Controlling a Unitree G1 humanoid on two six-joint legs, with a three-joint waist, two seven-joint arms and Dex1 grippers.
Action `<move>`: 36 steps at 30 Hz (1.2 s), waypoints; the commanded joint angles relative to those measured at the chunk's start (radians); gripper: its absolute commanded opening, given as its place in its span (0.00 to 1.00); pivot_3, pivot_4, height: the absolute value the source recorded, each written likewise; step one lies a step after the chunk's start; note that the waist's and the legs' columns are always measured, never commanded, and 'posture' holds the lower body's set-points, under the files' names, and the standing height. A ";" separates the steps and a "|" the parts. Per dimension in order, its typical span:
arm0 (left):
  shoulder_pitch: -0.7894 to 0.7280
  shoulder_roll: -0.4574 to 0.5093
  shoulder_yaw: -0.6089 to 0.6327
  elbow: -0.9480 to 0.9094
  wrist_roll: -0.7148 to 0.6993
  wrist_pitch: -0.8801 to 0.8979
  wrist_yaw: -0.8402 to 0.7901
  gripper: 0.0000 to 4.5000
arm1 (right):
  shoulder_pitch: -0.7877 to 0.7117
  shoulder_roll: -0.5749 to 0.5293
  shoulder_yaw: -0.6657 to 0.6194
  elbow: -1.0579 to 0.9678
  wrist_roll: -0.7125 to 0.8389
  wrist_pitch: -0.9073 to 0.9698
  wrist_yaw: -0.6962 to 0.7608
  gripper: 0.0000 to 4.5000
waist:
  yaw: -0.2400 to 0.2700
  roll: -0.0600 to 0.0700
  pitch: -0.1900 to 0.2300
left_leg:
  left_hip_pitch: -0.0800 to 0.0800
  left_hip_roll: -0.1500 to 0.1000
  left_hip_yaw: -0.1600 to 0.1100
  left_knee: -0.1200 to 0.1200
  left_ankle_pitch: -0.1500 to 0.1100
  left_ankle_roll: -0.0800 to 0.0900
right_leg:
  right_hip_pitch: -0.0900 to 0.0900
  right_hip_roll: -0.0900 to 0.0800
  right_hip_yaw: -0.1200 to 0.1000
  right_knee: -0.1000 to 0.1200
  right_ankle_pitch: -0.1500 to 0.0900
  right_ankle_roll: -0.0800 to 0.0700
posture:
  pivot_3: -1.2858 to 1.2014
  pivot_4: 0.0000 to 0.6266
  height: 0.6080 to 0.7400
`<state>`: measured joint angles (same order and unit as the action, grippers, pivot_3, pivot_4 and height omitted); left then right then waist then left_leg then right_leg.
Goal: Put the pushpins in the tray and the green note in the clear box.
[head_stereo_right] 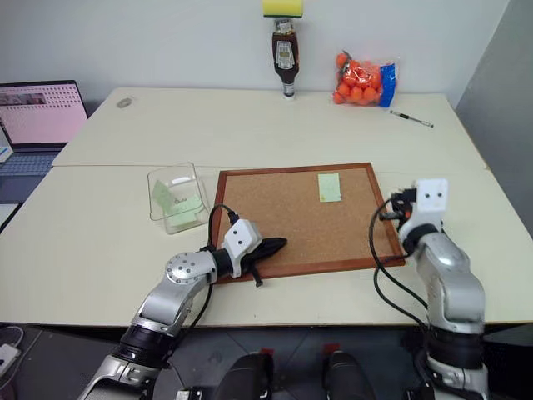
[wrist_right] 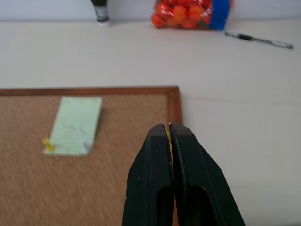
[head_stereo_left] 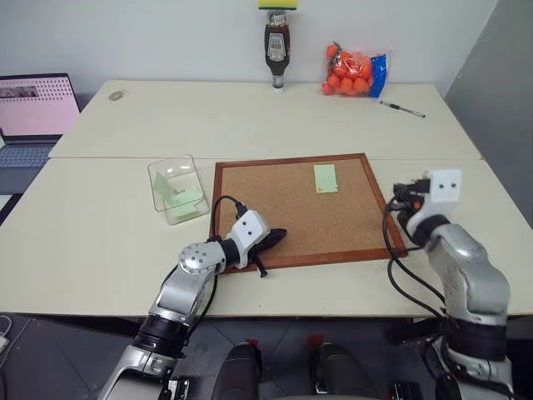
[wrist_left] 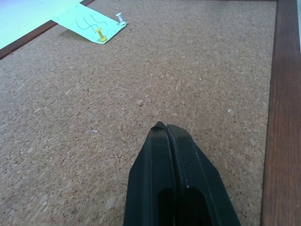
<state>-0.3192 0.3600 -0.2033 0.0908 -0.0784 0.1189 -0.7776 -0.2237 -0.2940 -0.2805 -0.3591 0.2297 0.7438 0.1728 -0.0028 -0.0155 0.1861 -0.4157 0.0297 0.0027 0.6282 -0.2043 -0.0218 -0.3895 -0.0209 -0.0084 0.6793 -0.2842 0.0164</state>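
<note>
The green note (head_stereo_left: pixel 326 177) lies flat on the corkboard's far right part. A yellow pushpin (wrist_left: pixel 100 34) stands in one corner of it and a white pushpin (wrist_left: pixel 121 19) beside its edge. The clear box (head_stereo_left: pixel 177 189) sits left of the board with pale green slips inside. My left gripper (head_stereo_left: pixel 279 236) is shut and empty, low over the board's near left corner. My right gripper (wrist_right: pixel 169 128) hangs over the board's right frame, short of the note, shut with a speck of yellow pushpin between its tips. The tray is out of view.
The wood-framed corkboard (head_stereo_left: pixel 250 167) fills the table's middle. At the far edge stand a sauce bottle (head_stereo_left: pixel 276 50) with a sponge on top, a bag of oranges (head_stereo_left: pixel 354 71) and a pen (head_stereo_left: pixel 402 108). A laptop (head_stereo_left: pixel 33 112) sits far left.
</note>
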 commanded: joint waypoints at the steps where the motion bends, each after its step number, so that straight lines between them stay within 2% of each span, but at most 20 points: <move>1: -0.012 -0.008 0.012 0.011 -0.013 -0.013 0.002 0.00 | 0.035 -0.017 -0.053 -0.098 -0.001 0.068 -0.046 0.01 | -0.001 0.000 0.000 | 0.000 0.000 0.000 0.000 0.000 0.000 | 0.000 0.000 0.000 0.000 0.000 0.000 | 0.52 0.24 1.00; 9: -0.033 -0.012 0.011 0.036 -0.006 -0.025 -0.002 0.00 | 0.040 -0.031 -0.073 -0.045 -0.015 0.088 -0.074 0.01 | -0.002 0.000 0.000 | 0.000 0.000 0.001 0.000 0.001 0.001 | 0.000 0.000 0.000 0.000 0.001 0.002 | 0.52 0.24 1.00; 11: -0.036 -0.014 0.010 0.039 -0.004 -0.027 0.000 0.00 | 0.037 -0.035 -0.078 -0.027 -0.015 0.088 -0.077 0.11 | -0.002 0.000 0.000 | 0.000 0.000 0.001 0.000 0.001 0.001 | 0.000 0.001 0.000 0.000 0.001 0.002 | 0.52 0.24 1.00; 12: -0.036 -0.014 0.009 0.039 -0.003 -0.027 0.000 0.00 | 0.036 -0.036 -0.080 -0.022 -0.014 0.087 -0.078 0.12 | -0.002 0.000 0.000 | 0.000 0.000 0.001 0.000 0.001 0.001 | 0.000 0.001 0.000 0.000 0.001 0.002 | 0.52 0.24 1.00; 23: -0.034 -0.016 0.006 0.039 -0.001 -0.029 0.000 0.00 | 0.038 -0.039 -0.093 -0.046 0.012 0.041 -0.068 0.64 | -0.002 0.000 0.000 | -0.001 0.000 0.001 0.000 0.001 0.001 | 0.000 0.001 0.000 -0.001 0.001 0.002 | 0.52 0.24 1.00; 29: -0.042 -0.016 0.005 0.049 0.002 -0.035 -0.002 0.00 | 0.003 -0.020 0.017 -0.071 0.079 -0.016 0.041 0.64 | -0.003 0.000 0.000 | 0.000 0.000 0.001 0.000 0.001 0.001 | 0.000 0.001 0.000 -0.001 0.001 0.002 | 0.52 0.24 1.00; 32: -0.053 -0.019 0.003 0.059 0.005 -0.039 -0.002 0.00 | -0.069 -0.004 0.100 0.023 0.052 -0.072 0.065 0.64 | -0.005 0.000 0.000 | 0.000 0.000 0.000 0.000 0.001 0.001 | 0.000 0.001 -0.001 -0.001 0.001 0.002 | 0.52 0.24 1.00; 36: -0.064 -0.023 0.001 0.063 0.006 -0.040 -0.003 0.00 | -0.208 0.023 0.199 0.259 -0.019 -0.190 0.072 0.64 | -0.005 0.000 0.000 | 0.000 0.000 0.001 0.001 0.001 0.002 | 0.000 0.001 -0.001 -0.001 0.001 0.002 | 0.52 0.24 1.00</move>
<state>-0.3670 0.3438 -0.1967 0.1593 -0.0731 0.0968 -0.7780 -0.3754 -0.2796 -0.1150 -0.1925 0.2500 0.6348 0.2385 -0.0077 -0.0160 0.1863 -0.4160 0.0295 0.0037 0.6287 -0.2033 -0.0201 -0.3897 -0.0197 -0.0095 0.6786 -0.2829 0.0186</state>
